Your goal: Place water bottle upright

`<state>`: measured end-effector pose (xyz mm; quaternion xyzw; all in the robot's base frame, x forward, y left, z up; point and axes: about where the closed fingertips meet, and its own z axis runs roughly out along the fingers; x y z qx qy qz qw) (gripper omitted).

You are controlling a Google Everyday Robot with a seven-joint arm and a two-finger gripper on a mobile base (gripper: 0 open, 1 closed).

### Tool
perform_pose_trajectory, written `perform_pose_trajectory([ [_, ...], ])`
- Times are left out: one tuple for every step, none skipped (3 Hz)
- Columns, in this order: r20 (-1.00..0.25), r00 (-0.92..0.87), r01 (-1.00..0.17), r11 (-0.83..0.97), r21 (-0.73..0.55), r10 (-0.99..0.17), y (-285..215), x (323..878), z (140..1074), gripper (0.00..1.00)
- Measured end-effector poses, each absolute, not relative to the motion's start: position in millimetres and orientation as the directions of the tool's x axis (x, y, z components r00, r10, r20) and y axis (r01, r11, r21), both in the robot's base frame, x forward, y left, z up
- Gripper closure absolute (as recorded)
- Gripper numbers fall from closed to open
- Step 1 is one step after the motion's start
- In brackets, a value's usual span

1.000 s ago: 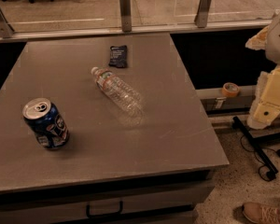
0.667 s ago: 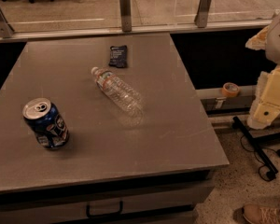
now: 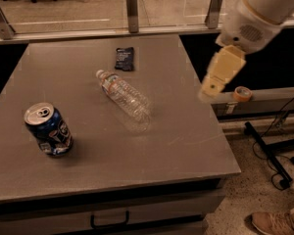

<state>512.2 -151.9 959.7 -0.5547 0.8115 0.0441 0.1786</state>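
Note:
The water bottle [image 3: 126, 96] lies on its side near the middle of the grey table [image 3: 186, 141]. It is clear and ribbed, and its white cap points to the far left. My gripper [image 3: 209, 90] hangs from the white arm [image 3: 252, 18] above the table's right edge, to the right of the bottle and well apart from it. It holds nothing that I can see.
A blue soda can [image 3: 49, 129] stands upright at the front left of the table. A dark packet [image 3: 124, 58] lies at the back behind the bottle. A tape roll [image 3: 242, 93] sits on a rail to the right. A shoe [image 3: 279, 222] is on the floor at bottom right.
My arm has swung left from beside the table, and the gripper is now over the table's right edge. The bottle, can and packet have not moved.

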Motion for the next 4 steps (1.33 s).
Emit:
perform_pose_trajectory([
  [-0.371,-0.407,-0.875,0.474,-0.105,-0.835,-99,565,947,0.00],
  [-0.348,-0.466,-0.829,0.538,-0.149,-0.814,-54,602,932,0.00],
  [-0.349,-0.526,-0.788,0.599,-0.145,-0.776,-41,609,930,0.00],
  [-0.381,-0.533,-0.791,0.605,-0.094,-0.756,-39,610,925,0.00],
])
